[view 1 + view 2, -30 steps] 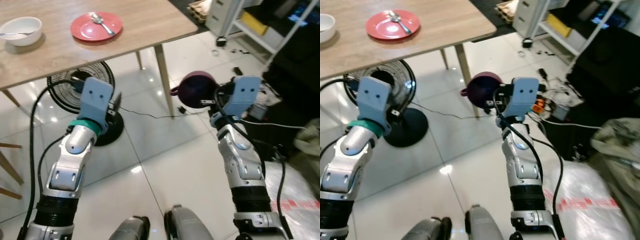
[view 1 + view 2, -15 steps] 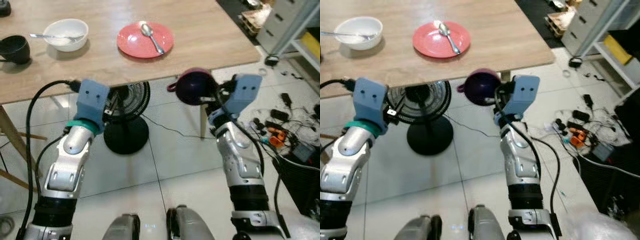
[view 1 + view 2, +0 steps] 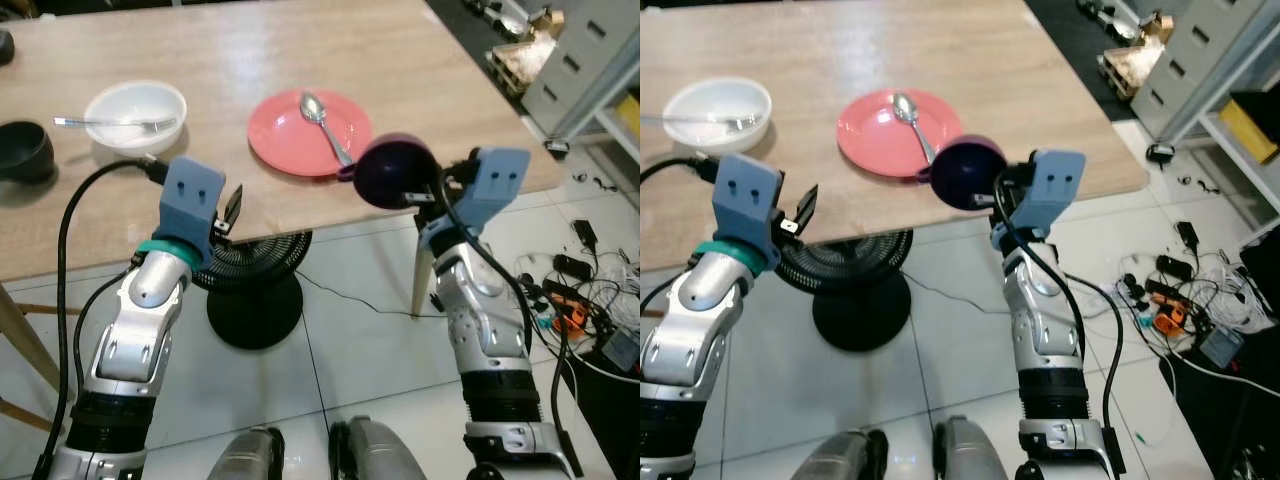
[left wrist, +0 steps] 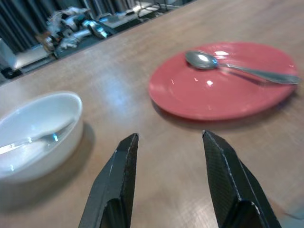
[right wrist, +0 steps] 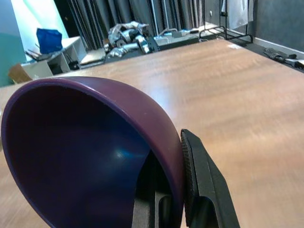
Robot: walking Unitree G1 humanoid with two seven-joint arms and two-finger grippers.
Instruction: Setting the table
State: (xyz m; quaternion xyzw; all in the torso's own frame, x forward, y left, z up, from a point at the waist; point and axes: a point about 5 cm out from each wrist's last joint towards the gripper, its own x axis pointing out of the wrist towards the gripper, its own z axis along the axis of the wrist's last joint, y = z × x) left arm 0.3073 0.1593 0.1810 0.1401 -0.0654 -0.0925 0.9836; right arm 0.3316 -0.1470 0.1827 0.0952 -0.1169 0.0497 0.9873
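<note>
Left eye view: I hold a purple cup [image 3: 393, 172] over the near edge of the wooden table [image 3: 420, 70].

My right gripper [image 5: 178, 190] pinches the cup's rim, one finger inside the wall and one outside, just beside the red plate [image 3: 309, 131] with a spoon [image 3: 326, 117] lying on it. My left gripper [image 4: 168, 180] hangs at the table's edge with its fingers spread apart and nothing between them, pointing between the plate and the white bowl [image 3: 135, 112] that holds a fork [image 3: 112, 122]. A black cup [image 3: 24, 151] stands at the table's left.
</note>
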